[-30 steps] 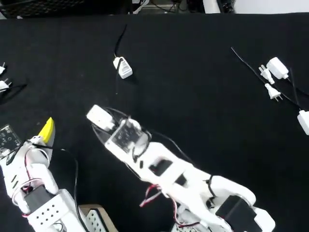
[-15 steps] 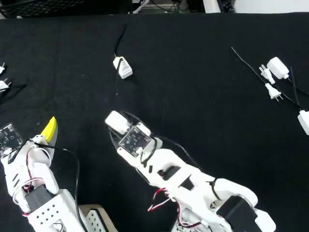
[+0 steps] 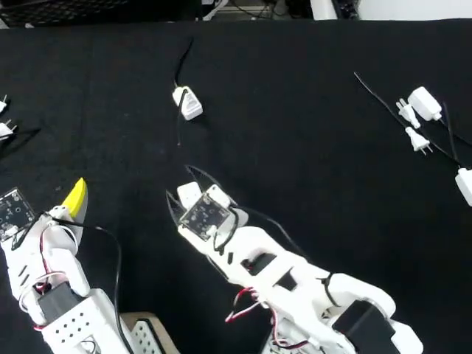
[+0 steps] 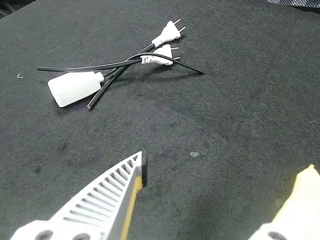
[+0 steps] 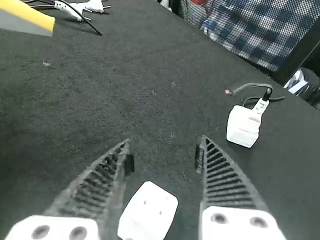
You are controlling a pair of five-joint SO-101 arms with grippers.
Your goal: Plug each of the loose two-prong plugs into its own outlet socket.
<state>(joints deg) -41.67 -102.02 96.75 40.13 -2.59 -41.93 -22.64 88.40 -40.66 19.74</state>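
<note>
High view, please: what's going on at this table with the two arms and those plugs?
Two robot arms sit at a black table. The right gripper is open, with a white socket block lying between its jaws, not clamped. The left gripper is open too, over bare cloth, short of two loose plugs and a second socket block. Those plugs are not yet plugged in.

No words, numbers or signs could be read anywhere.
</note>
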